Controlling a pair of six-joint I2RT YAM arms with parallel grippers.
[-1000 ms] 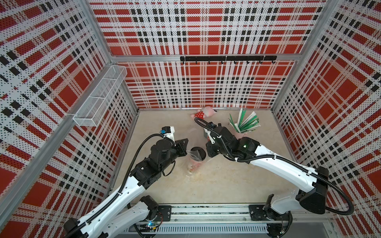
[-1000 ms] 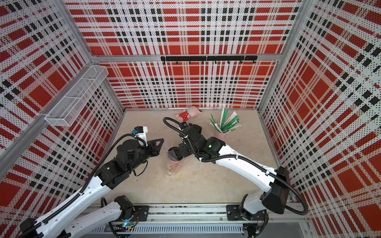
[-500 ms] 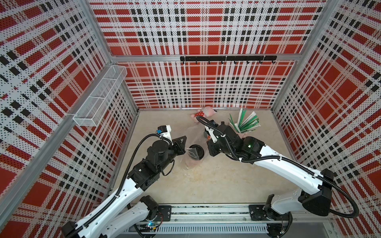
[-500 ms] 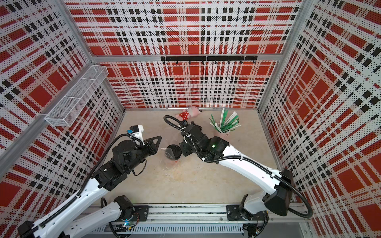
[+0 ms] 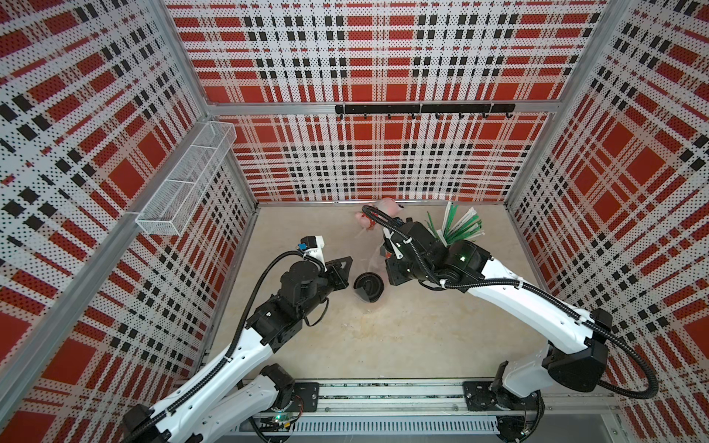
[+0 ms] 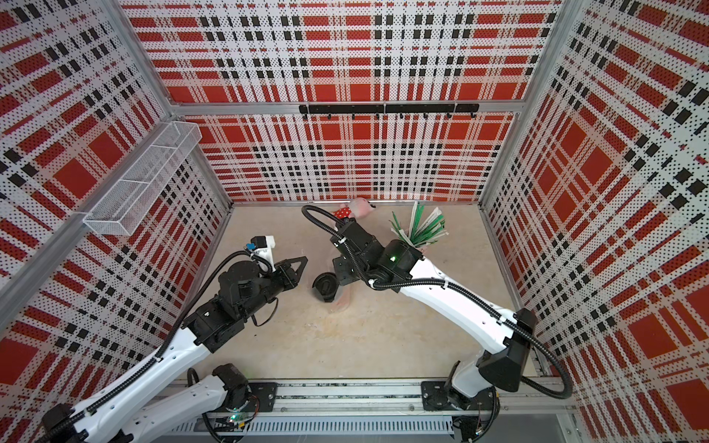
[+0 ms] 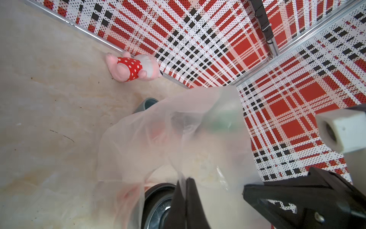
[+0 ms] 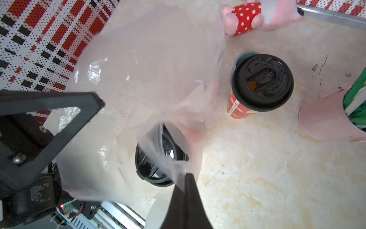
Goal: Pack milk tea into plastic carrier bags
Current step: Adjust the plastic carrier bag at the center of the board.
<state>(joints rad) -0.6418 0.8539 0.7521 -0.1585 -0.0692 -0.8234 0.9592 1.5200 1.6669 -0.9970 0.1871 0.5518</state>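
Both the left fingers (image 7: 195, 205) and the right fingers (image 8: 190, 200) clamp closed on the bag (image 8: 148, 69) mouth around the bagged cup (image 8: 156, 158); the second cup (image 8: 261, 84) stands upright beside the bag, nearer the right arm (image 5: 518, 303).

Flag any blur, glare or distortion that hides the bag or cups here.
Left wrist view: bag out of focus, milky, veiling what lies behind. Right wrist view: glare patches on the bag, standing cup sharp. In both top views: walls bow, the bag barely shows.

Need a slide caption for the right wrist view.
Right pincer pinches the clear bag around one lidded cup; the second red cup stands outside.
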